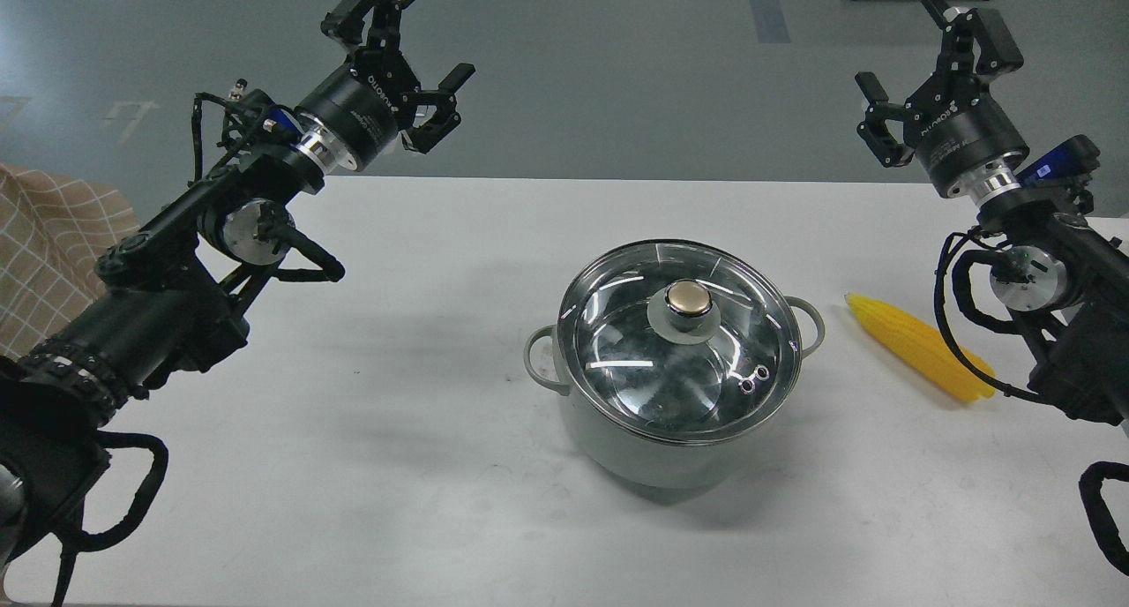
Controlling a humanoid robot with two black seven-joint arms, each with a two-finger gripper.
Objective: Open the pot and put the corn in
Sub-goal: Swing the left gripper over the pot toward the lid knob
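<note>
The pale grey-green pot (657,453) stands in the middle of the white table (397,430). A round glass lid with a brass knob (689,299) sits on it and closes it. The yellow corn cob (917,348) lies on the table to the right of the pot, a little apart from its right handle; a cable of my right arm crosses its right end. My left gripper (411,26) is open and empty, raised above the table's far left edge. My right gripper (935,51) is open and empty, raised above the far right, beyond the corn.
A beige checked cloth (44,254) shows at the left edge beside the table. Grey floor lies beyond the table's far edge. My right forearm (1067,325) hangs just right of the corn.
</note>
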